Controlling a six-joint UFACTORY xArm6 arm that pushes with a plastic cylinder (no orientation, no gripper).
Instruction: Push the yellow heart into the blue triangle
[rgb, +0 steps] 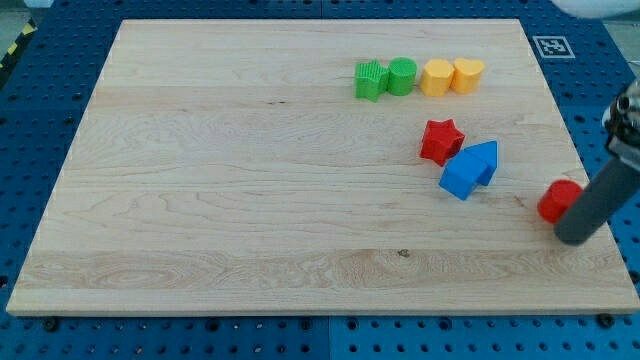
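The yellow heart (467, 74) lies at the right end of a row near the view's top right, touching a yellow hexagon-like block (436, 77). The blue triangle (484, 159) sits lower down, pressed against a blue cube (460, 176). My rod comes in from the view's right edge and my tip (576, 238) rests on the board at the lower right, just right of and touching a red round block (557, 201). The tip is far below the yellow heart and well right of the blue triangle.
A green star (371, 80) and a green round block (401, 76) form the left part of the top row. A red star (441, 140) sits just up-left of the blue blocks. The wooden board's right edge (590, 150) is close to my tip.
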